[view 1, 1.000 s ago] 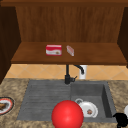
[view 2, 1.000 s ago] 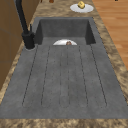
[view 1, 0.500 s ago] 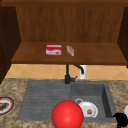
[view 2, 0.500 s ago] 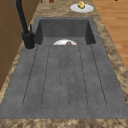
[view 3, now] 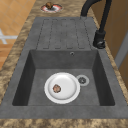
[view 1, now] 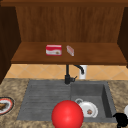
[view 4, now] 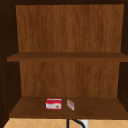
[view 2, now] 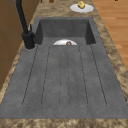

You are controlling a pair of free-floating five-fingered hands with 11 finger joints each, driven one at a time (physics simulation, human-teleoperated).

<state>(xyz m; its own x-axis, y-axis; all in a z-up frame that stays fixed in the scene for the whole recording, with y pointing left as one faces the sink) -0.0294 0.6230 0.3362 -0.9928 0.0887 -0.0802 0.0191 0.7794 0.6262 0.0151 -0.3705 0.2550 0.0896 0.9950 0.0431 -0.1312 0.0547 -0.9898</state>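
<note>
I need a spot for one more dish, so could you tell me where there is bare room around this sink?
The ribbed drainboard is bare, between the tap and the front rim. The basin is partly bare: a white plate sits beside the drain. A hand is at the front right corner.

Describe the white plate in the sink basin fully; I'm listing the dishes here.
The white plate is round, glossy like ceramic, with a raised rim. It lies flat on the floor of the sink basin, just left of the drain in the right side view. A small brown lump of food sits on it, left of centre. In the front view a red ball overlaps its left edge. No hand touches it.
</note>
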